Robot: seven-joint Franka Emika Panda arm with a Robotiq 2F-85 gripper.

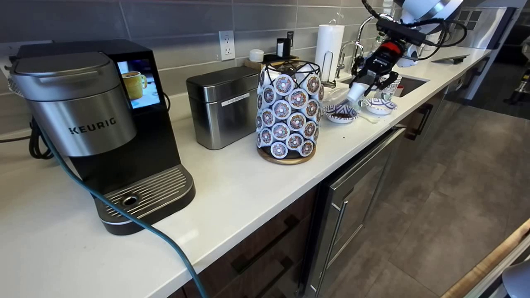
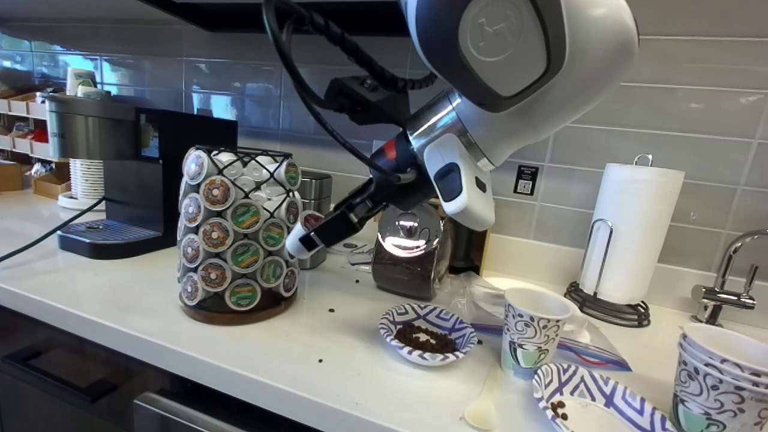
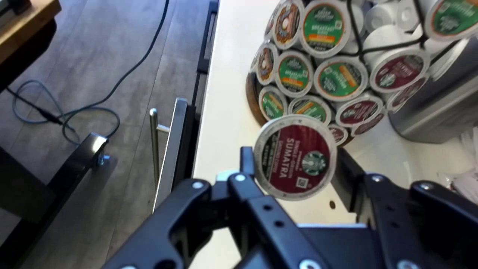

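My end effector [image 3: 295, 169] grasps the Sumatra pod [image 3: 297, 157], aloft over the tabletop [image 2: 270, 354] near the pod rack [image 2: 240, 318]; step judged a carry; next move calls for steady grip, rack clearance

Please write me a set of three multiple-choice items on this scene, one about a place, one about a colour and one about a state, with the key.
1. Where does the pod rack stand?
A. On the floor
B. On the counter, between the coffee maker and the paper towel roll
C. In the sink

2. What is the main printed colour on the pod in the gripper?
A. Yellow
B. Blue
C. Dark red

3. What state is that pod in?
A. Held in the air
B. Resting on the counter
C. Set in the coffee maker

1: B, as both exterior views show it between those two.
2: C, as the wrist view shows its dark red face.
3: A, as both exterior views show it gripped above the counter.
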